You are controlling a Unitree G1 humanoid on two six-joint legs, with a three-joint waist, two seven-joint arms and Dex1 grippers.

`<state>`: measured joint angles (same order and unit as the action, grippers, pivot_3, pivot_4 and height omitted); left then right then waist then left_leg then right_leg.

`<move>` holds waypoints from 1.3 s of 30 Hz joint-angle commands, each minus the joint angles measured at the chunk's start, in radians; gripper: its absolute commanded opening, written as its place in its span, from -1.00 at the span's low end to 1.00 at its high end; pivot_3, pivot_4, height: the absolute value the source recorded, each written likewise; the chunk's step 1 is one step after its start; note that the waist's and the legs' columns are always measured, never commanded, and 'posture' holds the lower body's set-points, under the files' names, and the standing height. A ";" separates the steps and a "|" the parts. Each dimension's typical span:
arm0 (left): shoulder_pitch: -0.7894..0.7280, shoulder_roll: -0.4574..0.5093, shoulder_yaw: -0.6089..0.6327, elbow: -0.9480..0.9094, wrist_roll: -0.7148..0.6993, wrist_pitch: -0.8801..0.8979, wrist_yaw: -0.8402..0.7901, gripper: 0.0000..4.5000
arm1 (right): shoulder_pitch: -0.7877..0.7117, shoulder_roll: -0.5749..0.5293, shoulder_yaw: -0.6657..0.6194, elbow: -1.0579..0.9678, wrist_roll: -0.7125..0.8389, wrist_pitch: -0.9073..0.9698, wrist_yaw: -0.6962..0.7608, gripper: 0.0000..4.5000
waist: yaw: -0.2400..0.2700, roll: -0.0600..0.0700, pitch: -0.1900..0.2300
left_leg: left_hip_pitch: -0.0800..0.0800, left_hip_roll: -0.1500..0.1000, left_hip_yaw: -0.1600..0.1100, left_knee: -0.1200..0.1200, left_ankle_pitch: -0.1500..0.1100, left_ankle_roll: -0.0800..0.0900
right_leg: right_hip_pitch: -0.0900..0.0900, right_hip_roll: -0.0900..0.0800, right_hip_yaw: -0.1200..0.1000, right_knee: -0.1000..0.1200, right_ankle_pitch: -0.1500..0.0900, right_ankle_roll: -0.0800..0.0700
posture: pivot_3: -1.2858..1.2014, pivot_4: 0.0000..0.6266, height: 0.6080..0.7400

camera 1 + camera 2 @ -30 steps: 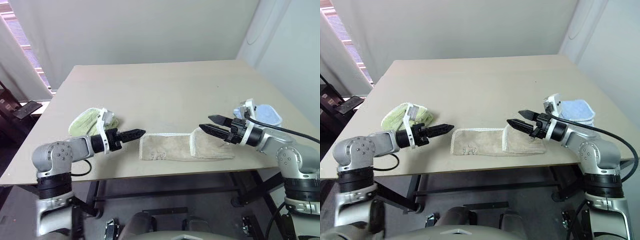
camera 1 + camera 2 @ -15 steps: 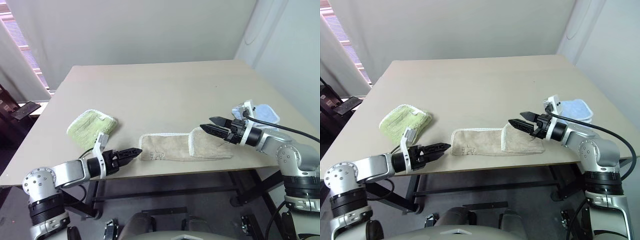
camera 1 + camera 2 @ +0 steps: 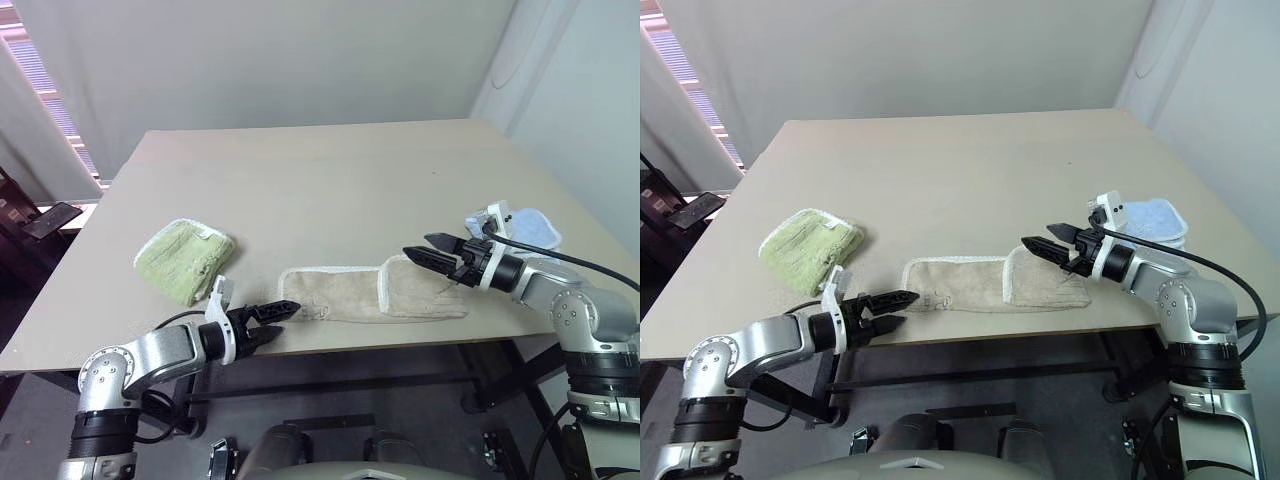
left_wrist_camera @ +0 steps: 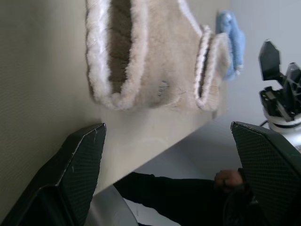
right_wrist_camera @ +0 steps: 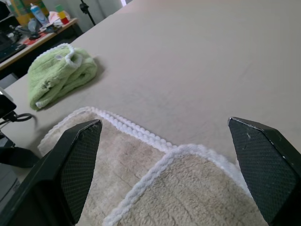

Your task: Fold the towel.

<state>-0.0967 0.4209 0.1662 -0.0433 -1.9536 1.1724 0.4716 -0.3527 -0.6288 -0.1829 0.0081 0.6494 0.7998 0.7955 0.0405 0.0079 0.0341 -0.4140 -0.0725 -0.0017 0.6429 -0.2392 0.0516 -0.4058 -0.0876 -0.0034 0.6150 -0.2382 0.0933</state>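
Note:
The towel (image 3: 355, 297) is a beige terry cloth with white corded edging, folded into a long strip along the table's front edge. Its right end is lapped over as a flap (image 5: 188, 188), and a small dark logo shows near its left end. My left gripper (image 3: 280, 320) is open, low at the table's front edge, with its tips just off the towel's left end (image 4: 113, 70). My right gripper (image 3: 417, 246) is open too. It hovers a little above the lapped right end, pointing left, with nothing between its fingers (image 5: 77, 155).
A folded light green cloth (image 3: 185, 260) lies on the left of the table (image 3: 320, 180). At the right edge, behind my right arm, lies a folded light blue cloth (image 3: 530, 228). The table's front edge runs right below the towel.
My left arm has dropped and pulled back toward the table's front edge while its wrist rolled. Its gripper has gone from beside the green cloth to the towel's left end. The right gripper has barely moved.

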 commanded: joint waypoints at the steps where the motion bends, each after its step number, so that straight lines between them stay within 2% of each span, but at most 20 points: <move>1: -0.029 -0.019 -0.032 -0.019 -0.019 -0.033 0.053 0.99 | -0.013 0.004 -0.023 -0.003 -0.006 -0.026 -0.009 0.99 | 0.002 0.001 -0.001 | 0.000 0.000 0.000 0.000 0.000 0.000 | 0.000 0.000 0.000 0.000 0.000 0.000 | 0.03 -1.00 0.93; 8: -0.025 -0.070 -0.009 -0.041 -0.019 -0.085 0.127 0.99 | -0.017 0.018 -0.034 0.017 -0.024 -0.053 -0.035 0.99 | 0.001 0.003 -0.002 | 0.000 0.000 0.000 0.000 0.000 0.000 | 0.001 0.000 0.000 -0.001 0.000 0.000 | 0.03 -1.00 0.93; 9: -0.025 -0.077 -0.005 -0.047 -0.019 -0.090 0.130 0.82 | -0.016 0.019 -0.031 0.019 -0.028 -0.058 -0.035 1.00 | 0.001 0.003 -0.002 | 0.000 0.000 0.000 0.000 0.000 0.000 | 0.001 0.000 0.000 -0.001 0.000 0.000 | 0.03 -1.00 0.93; 10: -0.024 -0.082 -0.001 -0.052 -0.019 -0.092 0.132 0.74 | -0.015 0.019 -0.029 0.020 -0.031 -0.061 -0.035 1.00 | 0.000 0.003 -0.002 | 0.000 0.000 0.000 0.000 0.000 0.000 | 0.001 0.000 0.000 -0.001 0.000 0.000 | 0.03 -1.00 0.93; 21: -0.024 -0.135 0.035 -0.085 -0.019 -0.125 0.162 -0.99 | -0.016 0.014 -0.016 0.029 -0.052 -0.078 -0.022 1.00 | 0.000 0.003 -0.002 | -0.003 0.000 0.000 0.000 0.000 0.000 | -0.001 0.000 0.000 -0.002 0.000 0.000 | 0.03 -1.00 0.93; 26: -0.022 -0.145 0.059 -0.088 -0.019 -0.117 0.152 -0.99 | -0.011 0.004 -0.019 0.029 -0.057 -0.073 -0.009 1.00 | 0.000 0.003 -0.001 | -0.004 0.000 0.000 0.000 0.000 0.000 | -0.002 0.000 0.000 -0.002 0.000 0.000 | 0.03 -1.00 0.93; 29: -0.004 -0.143 0.094 -0.106 -0.019 -0.090 0.091 -0.99 | 0.011 -0.013 -0.012 0.006 -0.049 -0.062 0.024 1.00 | 0.000 0.003 -0.001 | -0.004 0.000 0.000 0.000 0.000 0.000 | -0.003 0.000 0.000 -0.002 0.000 0.000 | 0.03 -1.00 0.93; 33: 0.017 -0.100 0.117 -0.129 -0.019 -0.085 0.055 -0.99 | 0.017 -0.011 -0.013 0.002 -0.051 -0.064 0.027 1.00 | -0.003 0.003 -0.001 | -0.006 0.000 0.000 0.000 0.000 0.000 | -0.004 0.000 0.000 -0.003 0.000 0.000 | 0.03 -1.00 0.93; 37: 0.023 -0.030 0.081 -0.150 -0.019 -0.091 0.045 -0.99 | 0.016 -0.004 -0.011 0.003 -0.051 -0.067 0.025 1.00 | -0.003 0.003 -0.001 | -0.006 0.000 0.000 -0.001 0.000 0.000 | -0.004 0.000 0.000 -0.003 0.000 0.000 | 0.03 -1.00 0.93; 39: 0.026 -0.026 0.071 -0.160 -0.019 -0.101 0.028 -0.99 | 0.020 -0.001 -0.003 0.001 -0.059 -0.073 0.024 1.00 | -0.002 0.004 -0.001 | -0.006 0.000 0.000 -0.002 0.000 0.000 | -0.004 0.000 0.000 -0.003 0.000 0.000 | 0.03 -1.00 0.93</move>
<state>-0.0706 0.3889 0.2460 -0.1613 -1.9614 1.0805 0.5223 -0.3211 -0.6286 -0.1813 0.0450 0.5898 0.7424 0.8159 0.0390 0.0114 0.0330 -0.4205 -0.0726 -0.0014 0.6413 -0.2393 0.0516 -0.4097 -0.0878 -0.0035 0.6116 -0.2382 0.0930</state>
